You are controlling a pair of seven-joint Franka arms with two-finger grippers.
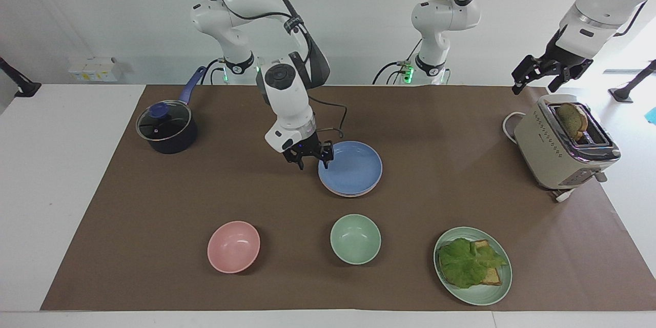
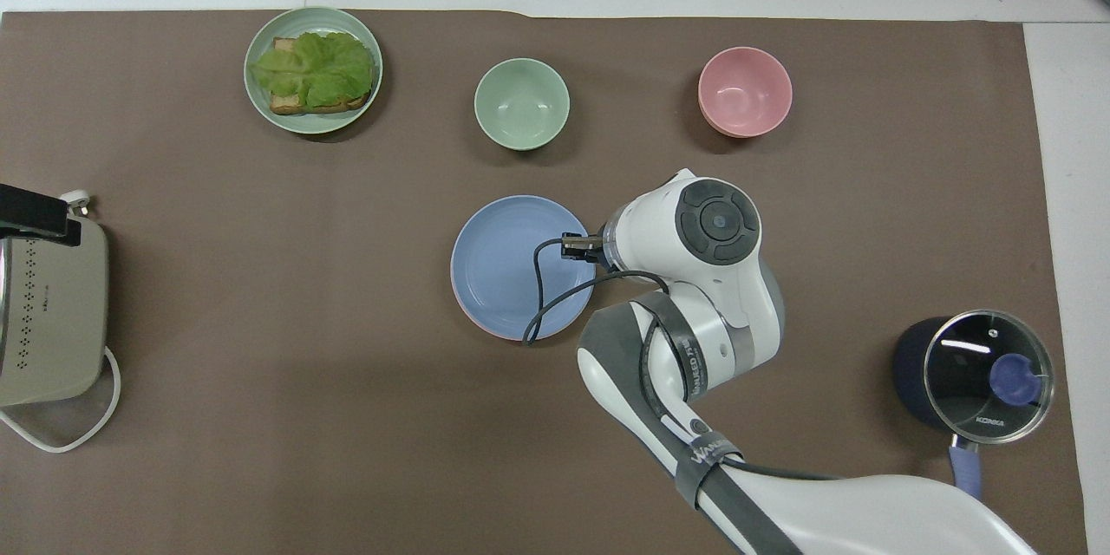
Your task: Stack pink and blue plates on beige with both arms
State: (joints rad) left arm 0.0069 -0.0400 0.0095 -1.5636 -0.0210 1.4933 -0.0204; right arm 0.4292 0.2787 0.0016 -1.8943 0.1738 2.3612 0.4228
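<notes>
The blue plate lies flat on top of a stack in the middle of the mat. Only a thin rim of the pink plate shows under it. The beige plate is hidden beneath them. My right gripper hangs just above the stack's edge nearest the pot, open and holding nothing, with one fingertip over the blue rim. In the overhead view its own wrist hides it. My left gripper waits open in the air over the toaster.
A beige toaster with bread stands at the left arm's end. A lidded dark pot stands at the right arm's end. Farther from the robots sit a pink bowl, a green bowl and a green plate holding a lettuce sandwich.
</notes>
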